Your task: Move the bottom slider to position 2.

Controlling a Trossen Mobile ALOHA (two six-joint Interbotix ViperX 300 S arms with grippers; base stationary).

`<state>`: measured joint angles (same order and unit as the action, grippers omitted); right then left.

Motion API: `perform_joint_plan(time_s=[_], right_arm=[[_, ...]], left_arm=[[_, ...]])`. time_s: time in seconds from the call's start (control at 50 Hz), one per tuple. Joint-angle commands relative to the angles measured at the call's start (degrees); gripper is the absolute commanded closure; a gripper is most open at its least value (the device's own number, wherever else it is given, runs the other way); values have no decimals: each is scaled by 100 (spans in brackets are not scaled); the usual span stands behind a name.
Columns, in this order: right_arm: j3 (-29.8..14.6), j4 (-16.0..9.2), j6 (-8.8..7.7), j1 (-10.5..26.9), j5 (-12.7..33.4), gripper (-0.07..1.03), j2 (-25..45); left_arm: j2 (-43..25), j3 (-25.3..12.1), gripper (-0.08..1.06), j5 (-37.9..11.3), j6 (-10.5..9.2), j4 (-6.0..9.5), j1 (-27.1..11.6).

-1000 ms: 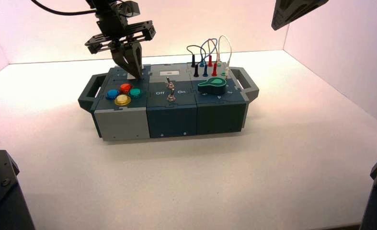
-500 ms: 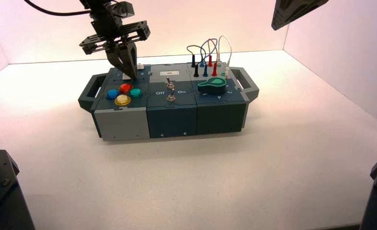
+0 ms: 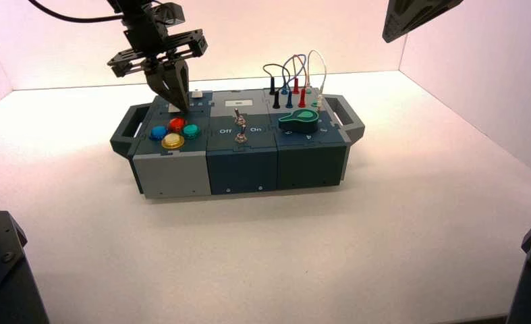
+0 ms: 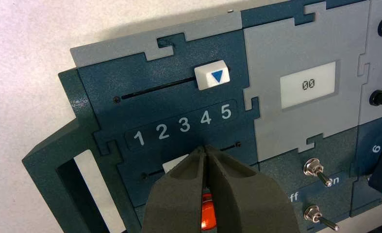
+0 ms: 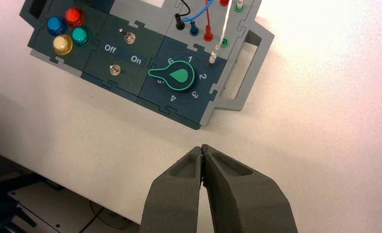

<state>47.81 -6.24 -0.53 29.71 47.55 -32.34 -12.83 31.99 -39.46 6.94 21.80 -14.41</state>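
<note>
The bottom slider [image 4: 175, 164] is a white cap on the lower track. Only its end toward the 1 shows, below the printed 2 [image 4: 162, 131] and 3; my left gripper's fingers [image 4: 179, 199] hide the rest. My left gripper [image 4: 206, 148] is shut, its tips on that track at the cap's side toward the 5. In the high view my left gripper [image 3: 175, 102] points down at the box's back left corner. My right gripper [image 5: 203, 147] is shut and empty, hovering over the table in front of the box.
The top slider's white cap [image 4: 211, 76] with a blue triangle sits above the 5. A small display [image 4: 307, 85] reads 00. The box [image 3: 242, 165] also carries coloured buttons [image 3: 173, 131], two toggle switches [image 3: 239, 128], a green knob [image 3: 299, 120] and plugged wires [image 3: 293, 74].
My left gripper has slid left along the box's back left corner, staying shut. The top slider's cap has come into sight to its right. The right arm has not moved.
</note>
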Motion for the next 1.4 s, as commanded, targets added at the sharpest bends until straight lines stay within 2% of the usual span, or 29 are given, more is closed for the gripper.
perform_joint_plan(time_s=[0.02, 0.7, 1.08, 1.4], right_arm=[[-70, -9, 18, -26, -35, 99, -18], [-62, -9, 18, -26, -44, 99, -18], [-35, -18, 18, -26, -26, 99, -18], [-26, -9, 18, -26, -44, 99, -26]], left_arm=[[53, -44, 101, 62, 79, -70, 272], [62, -26, 101, 53, 114, -79, 316], [79, -316, 101, -62, 141, -97, 554], [316, -193, 101, -237, 132, -123, 580]])
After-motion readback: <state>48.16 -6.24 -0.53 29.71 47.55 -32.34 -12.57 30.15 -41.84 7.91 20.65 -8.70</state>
